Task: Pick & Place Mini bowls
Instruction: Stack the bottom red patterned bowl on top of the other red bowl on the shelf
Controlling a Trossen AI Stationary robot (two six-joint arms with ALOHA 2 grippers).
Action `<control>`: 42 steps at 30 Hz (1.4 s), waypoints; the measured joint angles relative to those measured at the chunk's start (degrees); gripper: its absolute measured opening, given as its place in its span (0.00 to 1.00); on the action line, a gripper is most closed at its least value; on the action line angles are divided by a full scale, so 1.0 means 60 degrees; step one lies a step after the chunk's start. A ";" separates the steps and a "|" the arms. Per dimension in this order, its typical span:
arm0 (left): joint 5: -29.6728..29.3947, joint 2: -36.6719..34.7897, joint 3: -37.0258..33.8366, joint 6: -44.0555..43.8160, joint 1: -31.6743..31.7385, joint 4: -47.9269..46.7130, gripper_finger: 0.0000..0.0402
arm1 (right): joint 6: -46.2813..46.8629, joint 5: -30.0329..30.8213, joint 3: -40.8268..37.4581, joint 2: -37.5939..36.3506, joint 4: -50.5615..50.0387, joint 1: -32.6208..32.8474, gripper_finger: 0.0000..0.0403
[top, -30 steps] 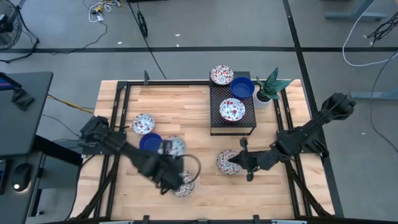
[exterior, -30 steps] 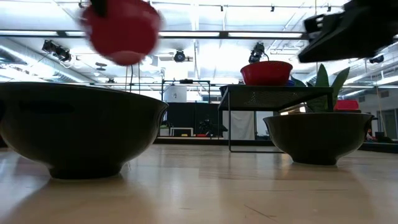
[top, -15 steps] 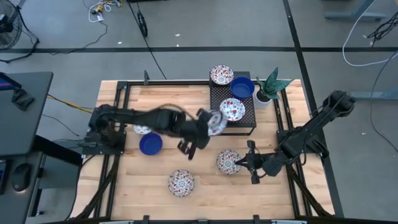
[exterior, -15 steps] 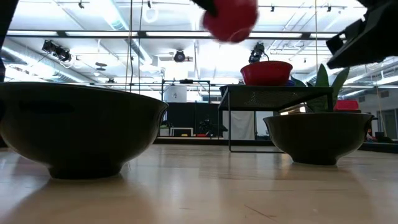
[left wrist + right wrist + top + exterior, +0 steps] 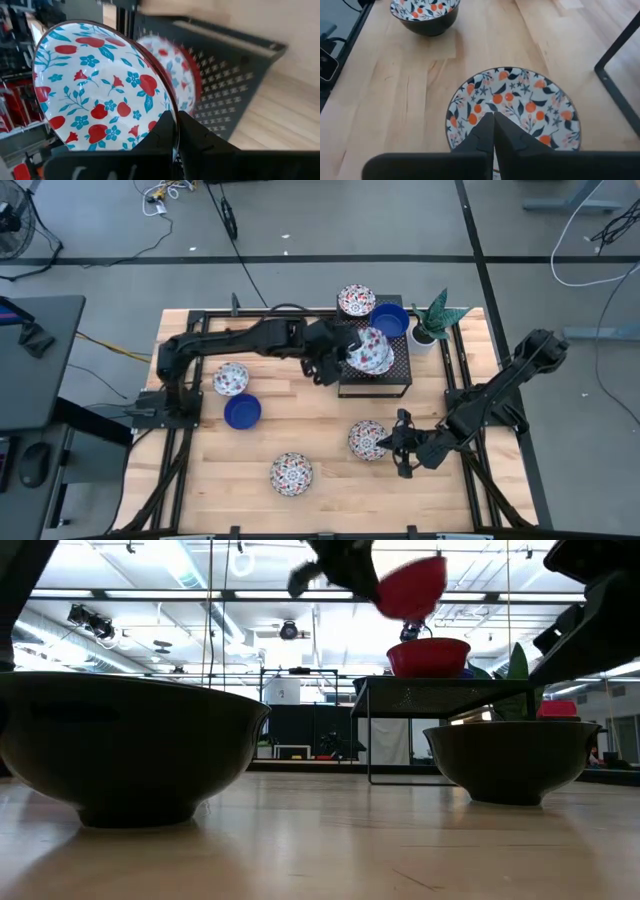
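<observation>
My left gripper point(image 5: 343, 360) is shut on a white floral mini bowl point(image 5: 368, 348), held in the air over the black mesh rack point(image 5: 400, 375). In the low view this bowl point(image 5: 410, 585) shows red on the outside. Under it on the rack sits another floral bowl point(image 5: 172, 65). A third floral bowl point(image 5: 356, 300) and a blue bowl point(image 5: 390, 320) stand farther back on the rack. My right gripper point(image 5: 393, 445) is shut at the right rim of a floral bowl point(image 5: 366, 440) that rests on the table. My left gripper pinches the bowl's rim point(image 5: 171, 106) between its two fingers, one finger point(image 5: 200, 140) inside the bowl and one outside. It comes from the table's left side. The bowl is lifted clear of the rack and tilted, its inside turned toward the wrist. My right gripper's shut fingertips point(image 5: 493, 116) stand over the near part of the floral bowl point(image 5: 520, 107). I cannot tell whether they touch it.
On the table's left stand a floral bowl point(image 5: 230, 378) and a blue bowl point(image 5: 242, 411); another floral bowl point(image 5: 291, 473) stands near the front edge. A potted green plant point(image 5: 435, 318) stands right of the rack. A black frame point(image 5: 190, 330) borders the table.
My left gripper has carried the floral bowl, lifted clear, from the table's front left toward the far right, and now holds it over the rack. My right gripper has drawn back a little toward the right edge, and the bowl beside it has stayed in place.
</observation>
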 joint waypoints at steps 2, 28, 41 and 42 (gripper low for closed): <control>0.0009 0.0227 -0.0004 0.0170 0.0173 0.0089 0.03 | 0.0047 -0.0018 0.0000 0.0012 -0.0021 0.0020 0.03; -0.0141 0.0997 -0.0007 0.0460 0.0309 0.0496 0.05 | -0.0213 -0.0031 0.0000 0.0063 0.0045 0.0041 0.03; 0.0218 0.0997 -0.0007 0.0450 0.0327 0.0360 0.06 | -0.0217 -0.0029 0.0000 0.0063 0.0038 0.0041 0.03; 0.0218 0.0997 -0.0007 0.0450 0.0327 0.0387 0.07 | -0.0221 -0.0028 0.0000 0.0063 0.0038 0.0041 0.03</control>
